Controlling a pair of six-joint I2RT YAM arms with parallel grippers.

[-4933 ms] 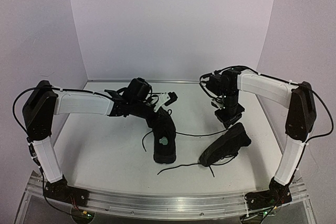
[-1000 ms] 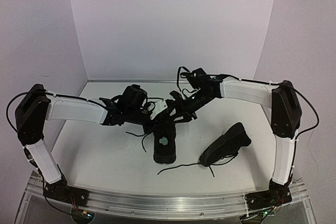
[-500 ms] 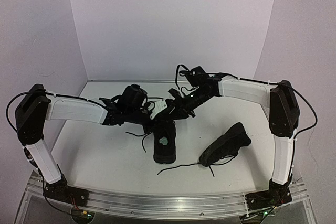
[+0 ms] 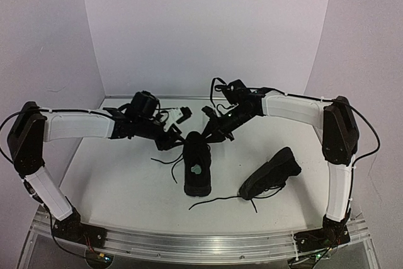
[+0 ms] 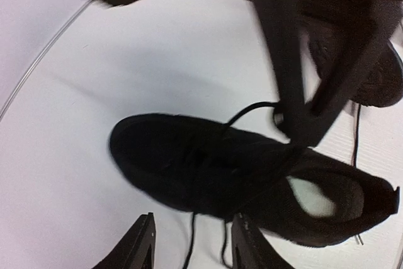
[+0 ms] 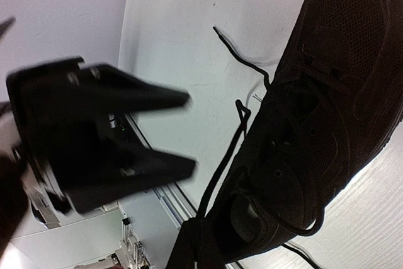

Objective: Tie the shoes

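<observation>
Even soft light, blurred wrist views

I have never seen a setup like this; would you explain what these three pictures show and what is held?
The machine is two robot arms bolted at the near edge of a table, each ending in two-finger jaws. The wide picture comes from a fixed camera above and behind: left arm at left, right arm at right. The other two come from cameras on each wrist. Two black sneakers lie on the table: the upright sneaker in the middle, the second sneaker nearer the right arm, apparently tipped over. The left arm's jaws stand open near the upright sneaker, holding nothing. The right arm's jaws seem shut on a lace of it.
</observation>
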